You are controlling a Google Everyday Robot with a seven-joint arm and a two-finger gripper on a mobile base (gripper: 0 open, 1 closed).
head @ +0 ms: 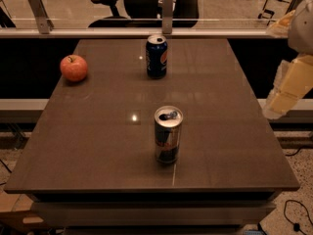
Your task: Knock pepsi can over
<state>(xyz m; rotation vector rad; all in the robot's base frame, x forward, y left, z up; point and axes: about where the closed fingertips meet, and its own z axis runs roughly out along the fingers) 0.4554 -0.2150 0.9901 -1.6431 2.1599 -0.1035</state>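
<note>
The pepsi can [156, 56] is dark blue with a round red-white-blue logo and a silver top. It stands upright at the far middle of the brown table [98, 131]. My gripper [283, 89] is a pale cream part at the right edge of the view. It hangs beyond the table's right side, well to the right of the pepsi can and nearer to me, touching nothing.
A taller slim silver-and-blue can [168, 134] stands upright at the near middle of the table. A red apple [74, 68] lies at the far left. A glass rail [146, 32] and an office chair [132, 4] stand behind the table.
</note>
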